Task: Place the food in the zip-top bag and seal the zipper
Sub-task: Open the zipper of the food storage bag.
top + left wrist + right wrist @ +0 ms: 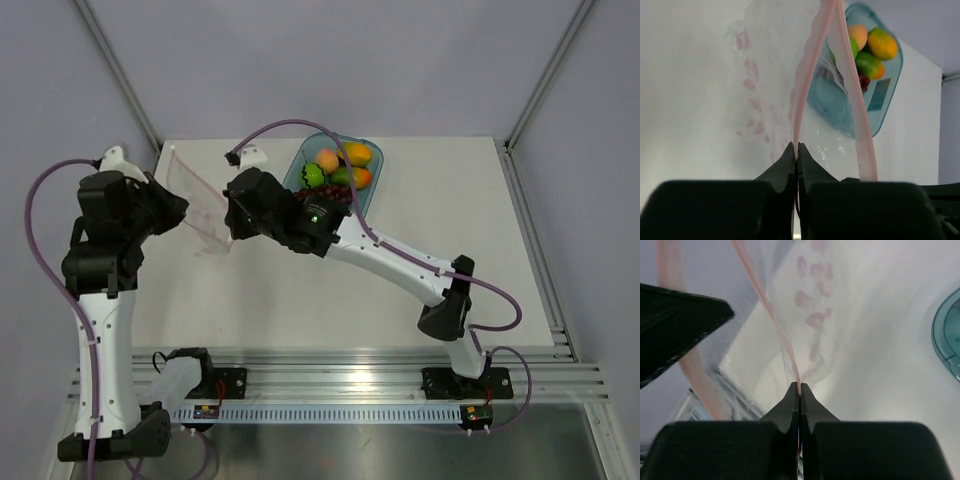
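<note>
Pinching the zipper (807, 75) of the zip-top bag (198, 207), our left gripper (797, 150) and right gripper (800, 390) are both clamped tight on it, the bag raised between them. We count five fruits in the teal tray (298, 160): one peach-pink fruit (327, 160), two mangoes (356, 153) (360, 178), one green fruit (312, 175) and one grape bunch (336, 195).

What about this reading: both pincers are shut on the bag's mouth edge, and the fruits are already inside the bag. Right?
Not quite. The fruits lie in the teal tray, not inside the bag, as the top external view shows. The rest holds: the left pincer and right pincer are each shut on the bag's mouth edge.
</note>
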Available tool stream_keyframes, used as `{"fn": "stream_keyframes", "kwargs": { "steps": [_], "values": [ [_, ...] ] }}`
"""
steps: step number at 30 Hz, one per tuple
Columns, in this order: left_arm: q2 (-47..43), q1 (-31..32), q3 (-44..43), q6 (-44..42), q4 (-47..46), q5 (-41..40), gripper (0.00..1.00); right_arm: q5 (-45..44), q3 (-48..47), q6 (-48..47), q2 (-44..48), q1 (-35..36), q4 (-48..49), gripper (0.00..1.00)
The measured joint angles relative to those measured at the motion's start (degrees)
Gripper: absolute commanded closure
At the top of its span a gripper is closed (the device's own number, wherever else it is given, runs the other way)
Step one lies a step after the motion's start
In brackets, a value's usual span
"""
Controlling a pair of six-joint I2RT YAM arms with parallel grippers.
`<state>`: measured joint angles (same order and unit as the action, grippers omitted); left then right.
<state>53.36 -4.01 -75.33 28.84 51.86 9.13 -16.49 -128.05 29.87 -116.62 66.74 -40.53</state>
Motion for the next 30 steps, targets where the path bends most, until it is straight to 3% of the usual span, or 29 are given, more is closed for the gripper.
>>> {"fn": "stream_keyframes", "kwargs": {
  "steps": [4, 7, 16, 18, 19, 23, 26, 30],
  "values": [
    [1.38, 0.02, -11.80, -4.57, 2.29, -2.86, 1.00, -2.08, -1.77, 2.23, 1.18, -0.57, 1.51, 1.00],
    [0.96, 0.52, -11.76, -6.60, 3.19, -1.88, 1.00, -2.86, 7.52, 6.75, 5.09, -2.10, 4.59, 1.00],
    [7.58, 6.49, 9.70, -8.11, 2.45, 4.63, 1.00, 0.20, 30.95, 17.42, 6.82, -8.33, 8.94, 0.99],
    [7.91, 7.50, 12.28, -7.87, 2.47, 5.07, 1.00, 0.96, 31.82, 17.70, 6.69, -8.39, 8.74, 0.92],
    [7.89, 8.09, 12.87, -7.78, 2.49, 5.05, 1.00, 1.36, 31.98, 17.73, 6.69, -8.33, 8.81, 0.79],
    [7.87, 10.03, 12.92, -7.63, 0.87, 4.96, 1.00, 2.27, 31.98, 17.11, 6.69, -8.31, 9.46, 0.61],
    [7.87, 10.60, 12.81, -7.67, 0.79, 4.81, 1.00, 2.49, 31.95, 15.43, 6.69, -8.31, 9.46, 0.52],
    [7.87, 10.78, 12.70, -7.69, 0.74, 4.72, 1.00, 3.74, 31.52, 12.57, 6.69, -8.33, 9.46, 0.55]
  ]
}}
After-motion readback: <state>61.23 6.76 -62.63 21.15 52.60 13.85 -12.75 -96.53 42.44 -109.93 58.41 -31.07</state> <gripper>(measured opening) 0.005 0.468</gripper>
